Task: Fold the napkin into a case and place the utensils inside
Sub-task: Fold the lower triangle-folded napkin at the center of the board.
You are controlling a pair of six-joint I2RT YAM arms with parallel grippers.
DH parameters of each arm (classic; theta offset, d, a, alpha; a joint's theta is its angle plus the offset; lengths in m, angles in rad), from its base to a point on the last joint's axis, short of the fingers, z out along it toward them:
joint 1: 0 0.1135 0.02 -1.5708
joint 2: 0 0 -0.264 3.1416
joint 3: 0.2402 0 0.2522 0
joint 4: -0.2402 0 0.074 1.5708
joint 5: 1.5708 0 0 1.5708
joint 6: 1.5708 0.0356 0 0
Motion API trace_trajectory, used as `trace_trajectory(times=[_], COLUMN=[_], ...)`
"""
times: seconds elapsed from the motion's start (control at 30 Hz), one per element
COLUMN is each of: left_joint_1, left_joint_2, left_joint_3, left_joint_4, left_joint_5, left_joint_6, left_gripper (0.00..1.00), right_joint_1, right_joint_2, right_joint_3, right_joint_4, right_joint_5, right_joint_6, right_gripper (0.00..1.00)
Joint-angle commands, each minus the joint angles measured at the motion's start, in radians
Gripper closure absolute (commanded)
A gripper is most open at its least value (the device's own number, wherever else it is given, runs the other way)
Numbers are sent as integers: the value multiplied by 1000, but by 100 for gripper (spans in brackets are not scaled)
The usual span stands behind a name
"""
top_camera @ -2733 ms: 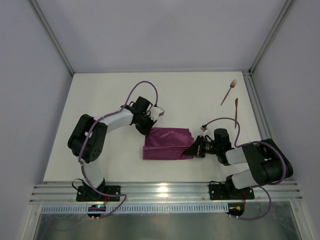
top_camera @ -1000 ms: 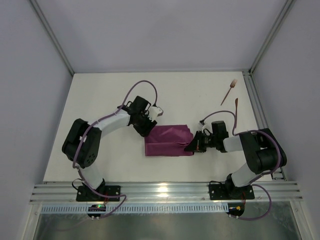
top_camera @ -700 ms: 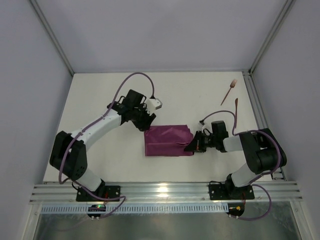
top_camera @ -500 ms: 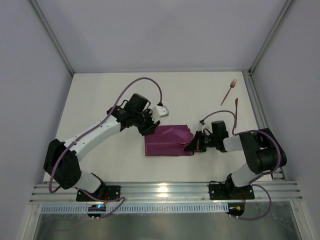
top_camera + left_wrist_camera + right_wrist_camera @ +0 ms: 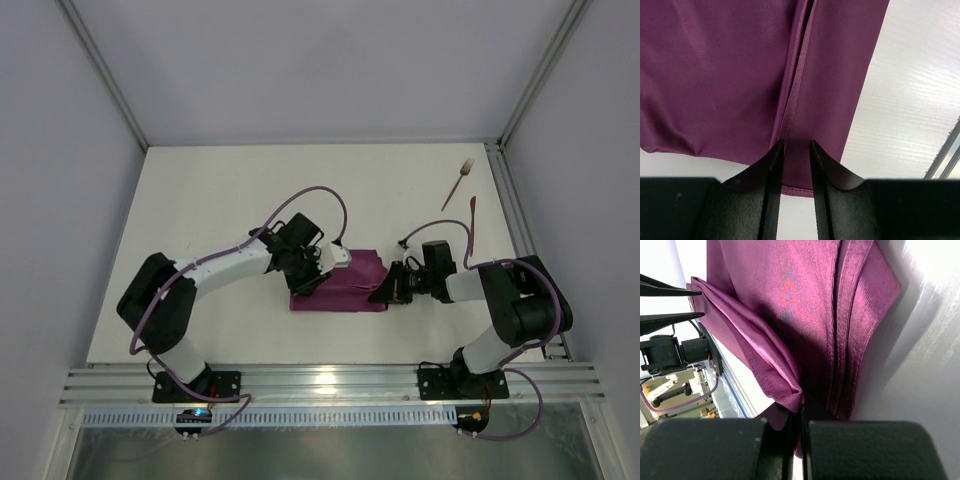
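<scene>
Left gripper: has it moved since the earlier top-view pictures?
Yes. The left gripper shifted right and toward the near rail, from off the napkin's far-left corner onto the cloth.

We bring our left gripper (image 5: 320,272) back onto the napkin (image 5: 358,278)

Earlier at the napkin's far left corner, it lifted off beyond that corner. It then swung back low over the napkin's left half, where its fingers (image 5: 775,170) have narrowed to a slim gap astride the fold line.
</scene>
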Motion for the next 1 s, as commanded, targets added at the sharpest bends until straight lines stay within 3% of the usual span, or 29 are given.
trace_trajectory(times=[0.0,0.3,0.53,0.67,0.77,0.87,0.97], left_joint_1=[2,2,2,2,2,2,2], left_joint_2=[8,37,71,69,75,78,80], left_joint_3=[-10,-80,-81,-86,-83,-75,-67], left_joint_4=[54,103,131,129,126,122,120], left_joint_5=[11,-79,-110,-110,-108,-99,-91], left_joint_6=[21,14,1,7,10,12,15], left_gripper=[71,73,73,73,73,73,72], right_joint_1=[4,5,4,4,4,4,4], right_joint_2=[14,-2,-66,-160,-233,-290,-353], right_joint_3=[24,27,73,116,146,165,197], right_joint_4=[-20,-38,-175,-349,-452,-536,-618], right_joint_5=[13,19,8,57,97,155,258], right_joint_6=[-28,-30,-76,-122,-163,-197,-228], right_gripper=[97,95,69,45,34,27,27])
